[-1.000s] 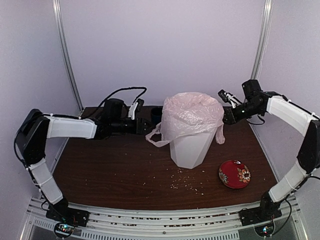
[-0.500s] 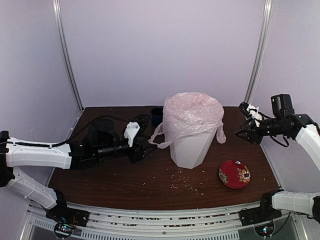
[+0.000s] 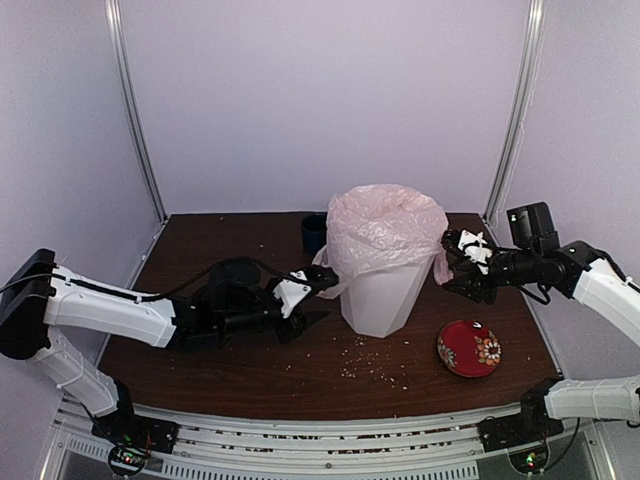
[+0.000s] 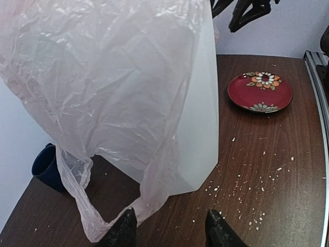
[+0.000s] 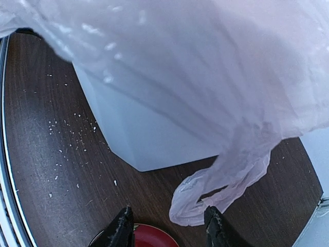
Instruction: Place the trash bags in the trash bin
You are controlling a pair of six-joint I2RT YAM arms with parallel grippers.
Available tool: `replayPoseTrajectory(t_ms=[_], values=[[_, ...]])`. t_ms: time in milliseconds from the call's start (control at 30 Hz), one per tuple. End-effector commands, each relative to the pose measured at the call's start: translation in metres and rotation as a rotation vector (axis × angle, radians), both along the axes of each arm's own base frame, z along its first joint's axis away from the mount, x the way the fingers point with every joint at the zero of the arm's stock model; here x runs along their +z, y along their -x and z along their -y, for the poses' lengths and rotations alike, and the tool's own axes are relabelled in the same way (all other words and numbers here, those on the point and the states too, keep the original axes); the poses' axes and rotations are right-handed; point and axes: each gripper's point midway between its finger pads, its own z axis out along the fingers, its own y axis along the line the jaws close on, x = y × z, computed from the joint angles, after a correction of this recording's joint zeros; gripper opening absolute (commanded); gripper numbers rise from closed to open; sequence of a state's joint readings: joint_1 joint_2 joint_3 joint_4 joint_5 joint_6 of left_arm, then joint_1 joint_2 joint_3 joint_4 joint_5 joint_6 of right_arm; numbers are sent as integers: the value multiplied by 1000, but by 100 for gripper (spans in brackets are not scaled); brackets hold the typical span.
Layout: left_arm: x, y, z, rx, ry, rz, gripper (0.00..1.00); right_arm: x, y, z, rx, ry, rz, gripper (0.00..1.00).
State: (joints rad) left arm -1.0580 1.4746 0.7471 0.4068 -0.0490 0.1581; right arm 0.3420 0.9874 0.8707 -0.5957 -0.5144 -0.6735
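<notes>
The tall white trash bin stands mid-table. The pale pink trash bag is draped over its top and rim, with one handle loop hanging on each side. My left gripper is open and empty, low beside the bin's left side. In the left wrist view the left gripper has its left fingertip touching or just at the hanging loop, with the bin ahead. My right gripper is open and empty by the right loop. In the right wrist view the right gripper has that loop just above its right fingertip.
A red flowered plate lies right of the bin, below my right gripper; it also shows in the left wrist view. A dark blue cup stands behind the bin's left side. Crumbs are scattered in front of the bin.
My left gripper swung toward the front and then right to the bin's left loop. My right gripper pulled out to the right, then came back left and toward the front to the right loop. Both stay open.
</notes>
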Motion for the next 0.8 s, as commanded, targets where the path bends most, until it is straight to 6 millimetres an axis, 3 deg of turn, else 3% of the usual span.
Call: replayPoseTrajectory(t_ms=[0,167,333,500,633,767], values=[[38,-18,13,47,86,180,44,7,-17,-6,-48,-11,72,44],[38,-28,24,58,76,245,32,-7,-22,-6,-78,16,68,28],[53,-25,24,62,131,284,45,-11,-22,-1,-103,20,69,20],[42,-9,47,-82,101,263,45,-3,-23,0,-123,-6,101,12],[37,-34,40,67,77,299,26,-1,-23,2,-131,-13,120,1],[27,-34,40,66,62,304,0,-8,-19,3,-118,13,115,0]])
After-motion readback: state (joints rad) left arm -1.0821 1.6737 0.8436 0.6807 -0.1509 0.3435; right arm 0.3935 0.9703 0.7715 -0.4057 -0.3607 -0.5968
